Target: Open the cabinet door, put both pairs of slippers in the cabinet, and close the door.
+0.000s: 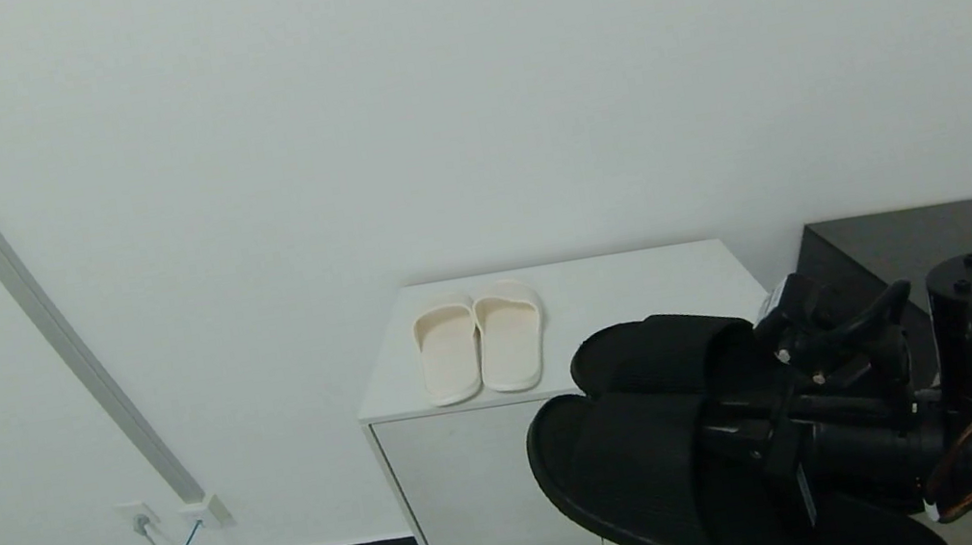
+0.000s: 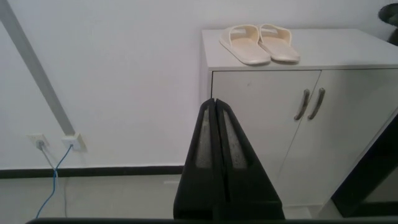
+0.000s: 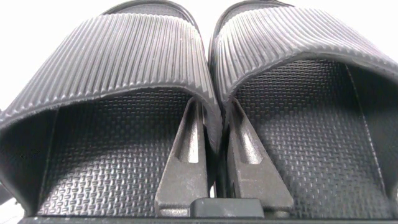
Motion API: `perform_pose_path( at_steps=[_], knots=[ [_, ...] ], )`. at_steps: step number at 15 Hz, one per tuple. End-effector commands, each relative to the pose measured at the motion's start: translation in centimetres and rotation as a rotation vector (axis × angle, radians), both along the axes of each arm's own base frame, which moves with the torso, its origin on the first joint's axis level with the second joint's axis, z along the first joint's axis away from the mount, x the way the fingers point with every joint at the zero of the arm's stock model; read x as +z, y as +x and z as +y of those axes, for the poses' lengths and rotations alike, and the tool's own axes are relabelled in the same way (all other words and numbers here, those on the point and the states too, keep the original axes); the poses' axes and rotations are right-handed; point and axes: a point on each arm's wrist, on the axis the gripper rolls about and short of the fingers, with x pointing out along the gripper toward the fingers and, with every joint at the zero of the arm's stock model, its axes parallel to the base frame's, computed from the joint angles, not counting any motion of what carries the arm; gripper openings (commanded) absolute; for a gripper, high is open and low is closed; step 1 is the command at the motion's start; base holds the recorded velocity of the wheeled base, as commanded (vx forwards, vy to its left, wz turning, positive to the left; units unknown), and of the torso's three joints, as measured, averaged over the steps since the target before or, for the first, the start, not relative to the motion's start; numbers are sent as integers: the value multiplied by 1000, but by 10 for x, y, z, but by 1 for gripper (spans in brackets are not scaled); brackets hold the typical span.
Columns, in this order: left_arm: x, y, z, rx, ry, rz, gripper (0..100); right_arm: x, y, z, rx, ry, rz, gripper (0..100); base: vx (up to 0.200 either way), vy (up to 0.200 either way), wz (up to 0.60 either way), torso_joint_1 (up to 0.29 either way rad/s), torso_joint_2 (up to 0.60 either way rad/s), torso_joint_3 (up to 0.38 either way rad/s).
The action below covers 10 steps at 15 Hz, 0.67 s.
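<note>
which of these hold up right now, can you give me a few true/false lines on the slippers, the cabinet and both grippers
1. The cream slippers lie side by side on top of the white cabinet. True.
2. The cabinet doors stand open. False: both are closed, with their handles next to each other.
3. The right gripper holds the black slippers. True: it pinches the two straps' inner edges together.
4. The left gripper holds a cream slipper. False: it is shut on nothing, out in front of the cabinet.
5. The black slippers are inside the cabinet. False: they are held in the air in front of it.
</note>
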Motion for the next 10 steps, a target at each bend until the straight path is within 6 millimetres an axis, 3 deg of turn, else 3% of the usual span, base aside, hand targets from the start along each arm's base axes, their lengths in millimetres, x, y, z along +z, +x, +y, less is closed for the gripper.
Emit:
perform_pose_path(
  at_steps=[1, 10],
  knots=[
    [0, 0, 0, 0, 0, 1, 0, -3, 0, 1, 2, -9, 9, 0, 0, 0, 0, 0, 0, 0],
    [0, 0, 0, 3, -2, 1, 0, -10, -3, -2, 3, -29, 22, 0, 0, 0, 0, 0, 0, 0]
  ],
)
